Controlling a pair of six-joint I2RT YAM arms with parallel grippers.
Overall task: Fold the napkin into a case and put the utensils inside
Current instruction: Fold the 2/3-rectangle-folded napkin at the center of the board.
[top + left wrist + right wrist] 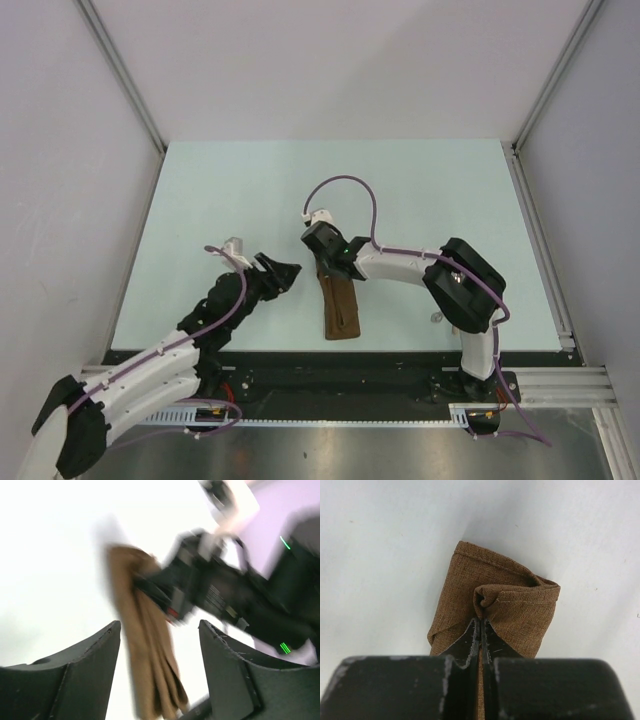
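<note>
I am working the napkin [338, 305], folded into a narrow brown strip and lying mid-table [230, 190] towards the front edge. The right gripper [480, 622], fingers pressed together, is bearing on a fold at the strip's far end; whether it is pinching a layer I cannot tell. The left gripper [285, 272] is hanging spread just beside the strip, touching nothing. To my eye, this step is wanting a steady hold-down while one edge is being lifted. Only the ends of the utensils are showing, and the right arm is crowding the opening
</note>
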